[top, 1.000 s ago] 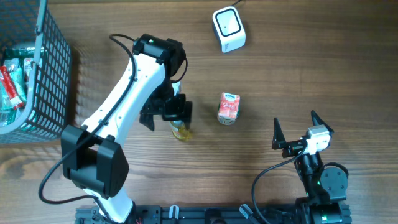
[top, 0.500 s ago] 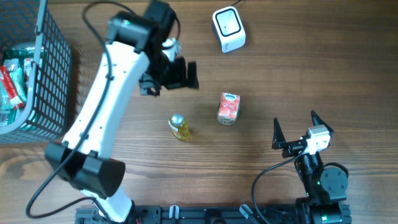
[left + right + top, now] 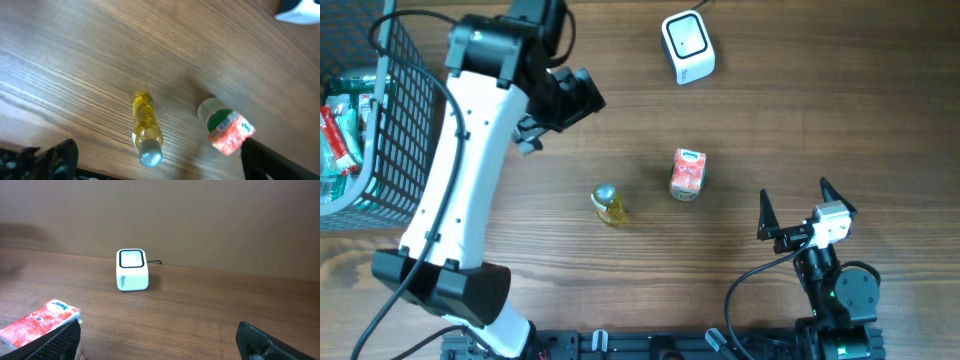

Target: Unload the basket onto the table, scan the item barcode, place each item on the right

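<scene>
A small yellow bottle [image 3: 608,206] with a silver cap stands on the wooden table, also in the left wrist view as the yellow bottle [image 3: 145,126]. A red-and-white packet [image 3: 688,174] stands just right of it; the wrist views show this packet [image 3: 230,132] [image 3: 41,321] too. The white scanner [image 3: 688,47] sits at the back and faces the right wrist camera as the scanner [image 3: 133,270]. My left gripper [image 3: 558,112] hangs open and empty, up and left of the bottle. Near the front right, my right gripper [image 3: 793,190] is open and empty.
A grey wire basket [image 3: 390,120] with several packaged goods stands at the left edge. The scanner's cable runs off the table's back edge. A brown wall [image 3: 200,215] rises behind the table.
The left arm has swung from over the yellow bottle toward the back left, and the bottle stays standing on the table. The right arm has not moved.
</scene>
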Motion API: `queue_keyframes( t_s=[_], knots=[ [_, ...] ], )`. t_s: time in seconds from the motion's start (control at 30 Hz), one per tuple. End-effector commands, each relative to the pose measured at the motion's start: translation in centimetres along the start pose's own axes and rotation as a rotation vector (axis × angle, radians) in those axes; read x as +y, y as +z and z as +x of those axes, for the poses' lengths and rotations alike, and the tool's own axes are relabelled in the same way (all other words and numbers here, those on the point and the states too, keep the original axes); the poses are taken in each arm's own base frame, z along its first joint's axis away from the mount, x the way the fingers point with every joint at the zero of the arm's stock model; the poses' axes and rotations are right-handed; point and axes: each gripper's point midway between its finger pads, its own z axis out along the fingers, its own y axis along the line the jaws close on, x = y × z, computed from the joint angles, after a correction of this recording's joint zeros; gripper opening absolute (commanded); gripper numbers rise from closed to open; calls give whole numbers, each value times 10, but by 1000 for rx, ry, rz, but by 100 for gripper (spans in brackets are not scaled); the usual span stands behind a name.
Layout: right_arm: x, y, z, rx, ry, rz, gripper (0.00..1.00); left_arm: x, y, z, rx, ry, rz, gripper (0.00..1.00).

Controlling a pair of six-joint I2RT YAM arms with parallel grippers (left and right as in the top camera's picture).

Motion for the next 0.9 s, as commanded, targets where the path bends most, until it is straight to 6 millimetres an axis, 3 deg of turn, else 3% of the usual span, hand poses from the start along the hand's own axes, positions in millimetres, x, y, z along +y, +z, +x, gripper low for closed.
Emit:
queue_keyframes(
  t_s=[0.0,0.17,0.27,0.67,0.87],
  knots=[
    [-2,0,-1,-7,-6,13,100,7,11,12,-71,-97,-116,97],
    [-2,0,-1,-7,-6,13,100,12,37,43,-45,-219,-213,93],
    [-2,0,-1,-7,-5,13,100,9,55,57,-34,-204,-236,93],
    [-2,0,-1,-7,-6,13,100,20,109,88,11,-138,-304,94],
    [-2,0,-1,-7,-6,13,100,14,129,99,27,-114,-271,91]
  ],
)
